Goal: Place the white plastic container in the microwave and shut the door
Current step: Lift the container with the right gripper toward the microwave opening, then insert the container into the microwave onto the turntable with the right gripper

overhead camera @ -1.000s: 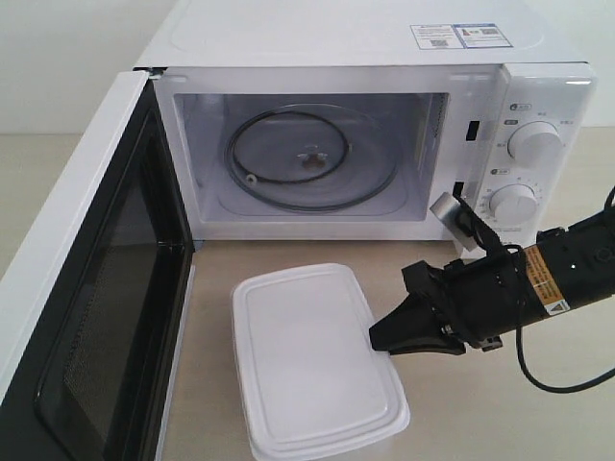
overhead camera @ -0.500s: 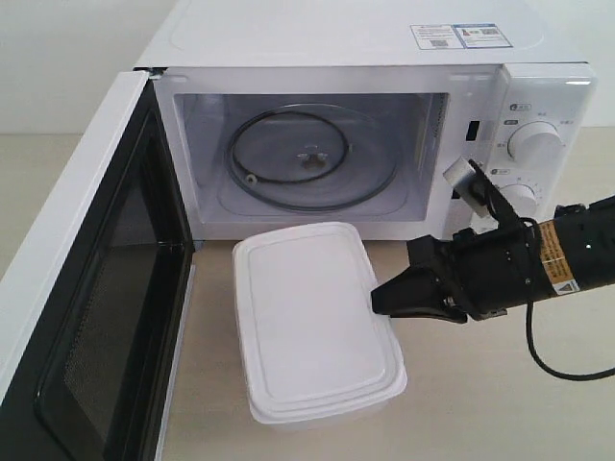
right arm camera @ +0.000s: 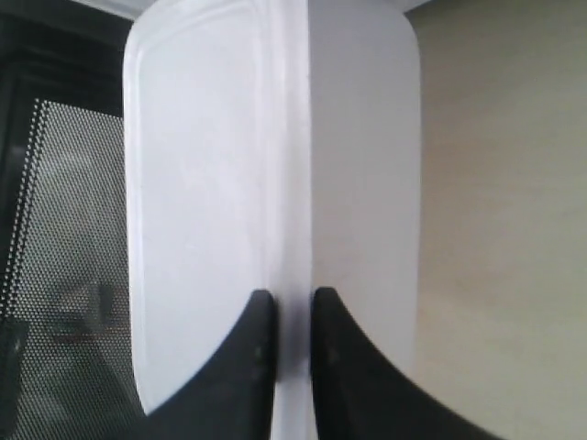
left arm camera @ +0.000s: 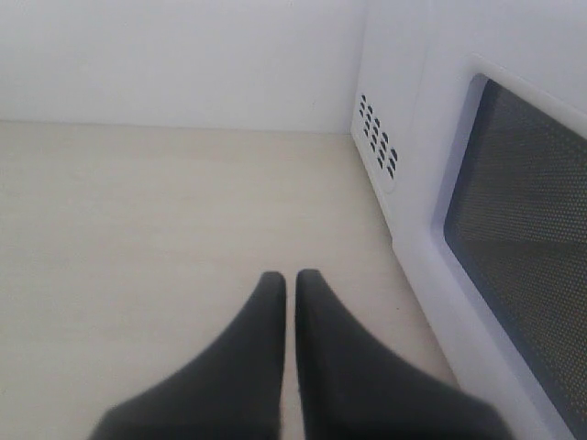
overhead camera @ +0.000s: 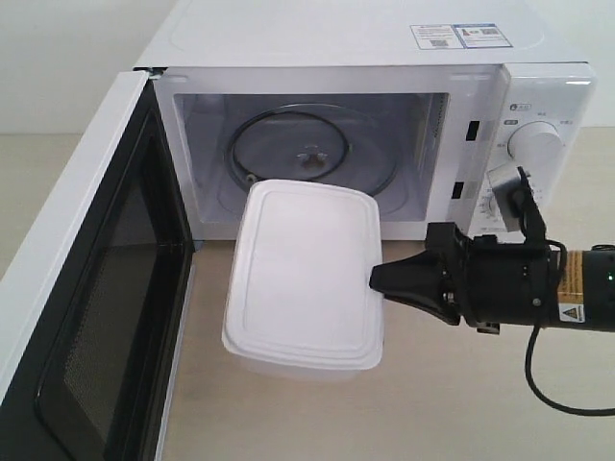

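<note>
You are holding the container [overhead camera: 303,274] with the right gripper [overhead camera: 377,280]. It is pinching the rim on the container's right long side, one finger on the lid and one under the rim, as the right wrist view is showing. The container is hanging over the tabletop [overhead camera: 452,413], directly before the microwave [overhead camera: 346,38]. Its far end is not yet crossing the front edge of the cavity, so the whole box is still hanging outside. It seems to be clear of the tabletop, but I cannot tell this for sure. The door [overhead camera: 77,288] is standing wide open on the left, and the turntable [overhead camera: 298,144] inside is carrying nothing.

The left gripper [left arm camera: 289,284] is hovering well above the tabletop, just beside the outer face of the door. Its fingers are together and are holding nothing.

I am judging that you are doing the insertion step, with the door closing not yet begun. The next move is calling for a straight push into the cavity, with the container level so that its bottom is not catching on the front edge, until the whole box is sitting on the turntable. The grip is taking one rim only, so the box may sag or twist; a slow motion is safer. After that the right fingers should be releasing and the arm drawing out. The left gripper seems well placed for pushing the door shut.
</note>
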